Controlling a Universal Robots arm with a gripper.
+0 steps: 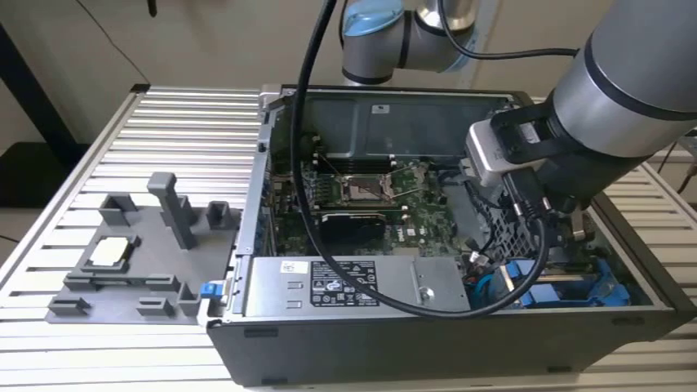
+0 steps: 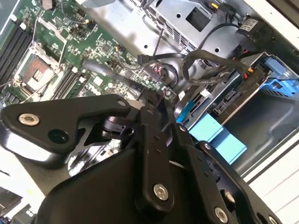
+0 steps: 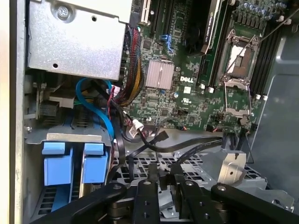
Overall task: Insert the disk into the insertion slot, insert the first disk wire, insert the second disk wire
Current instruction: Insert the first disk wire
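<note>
Computer case [image 1: 436,351] is viewed whole, from above, in the exterior view; motherboard [image 2: 93,56] [image 3: 187,93] is shared, close up, in both wrist views.

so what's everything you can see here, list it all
table: one, silver, slatted, under everything
computer case: one, dark grey, open, on the table
fixture: one, grey, with upright posts, to the exterior view's left of the case
motherboard: one, green, inside the case
power supply: one, silver, inside the case beside the motherboard
blue disk carriers: two, blue, side by side in the drive cage
wires: several, black, loose over the perforated cage
arm: one, grey, reaching into the case
gripper: one, black, by the black wires
</note>
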